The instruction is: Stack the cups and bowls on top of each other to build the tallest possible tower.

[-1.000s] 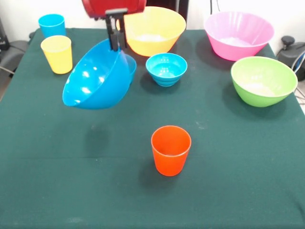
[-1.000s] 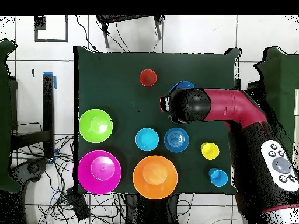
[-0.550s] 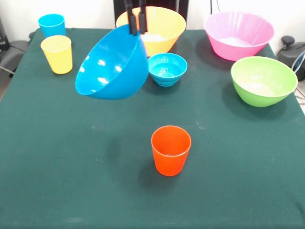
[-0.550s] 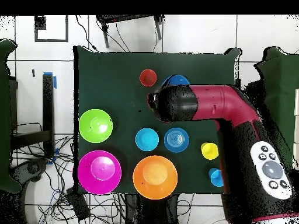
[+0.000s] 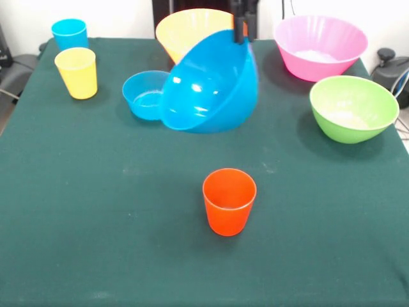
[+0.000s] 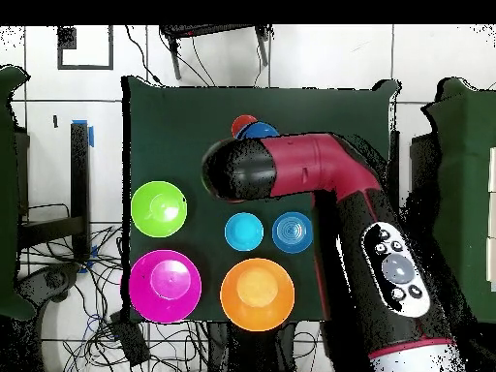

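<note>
Carried across from the yellow cup's [image 5: 77,72] side, the medium blue bowl [image 5: 211,83] hangs tilted — gripper [image 5: 243,33] pinching its rim — before the yellow-orange bowl [image 5: 185,29]. Overhead, the arm [image 6: 320,184] covers it beside the orange-red cup [image 6: 242,124].

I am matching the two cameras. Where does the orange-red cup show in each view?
Front view: the orange-red cup stands alone, low of centre.
Overhead view: only part of its rim shows near the table's top edge, above the arm.
Shared landmark: the green bowl.
</note>
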Robot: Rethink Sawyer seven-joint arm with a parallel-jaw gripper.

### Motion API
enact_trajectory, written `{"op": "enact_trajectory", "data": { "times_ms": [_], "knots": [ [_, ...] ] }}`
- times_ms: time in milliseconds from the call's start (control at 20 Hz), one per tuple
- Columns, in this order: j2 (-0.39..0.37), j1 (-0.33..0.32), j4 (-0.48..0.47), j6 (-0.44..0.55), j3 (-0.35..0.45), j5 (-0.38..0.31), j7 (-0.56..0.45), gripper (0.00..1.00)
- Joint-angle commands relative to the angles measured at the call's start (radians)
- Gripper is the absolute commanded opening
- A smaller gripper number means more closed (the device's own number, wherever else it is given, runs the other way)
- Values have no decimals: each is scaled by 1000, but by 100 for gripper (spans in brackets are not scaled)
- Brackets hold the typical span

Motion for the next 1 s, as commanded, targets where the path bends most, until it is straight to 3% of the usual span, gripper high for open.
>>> {"op": "enact_trajectory", "data": {
  "times_ms": [50,400,750,1000],
  "knots": [
    [89,63,-57,80,-86,3,161,0],
    [96,95,-65,68,-114,37,180,0],
    [112,78,-32,28,-118,101,186,0],
    [100,73,-45,67,-126,117,160,0]
  ]
}}
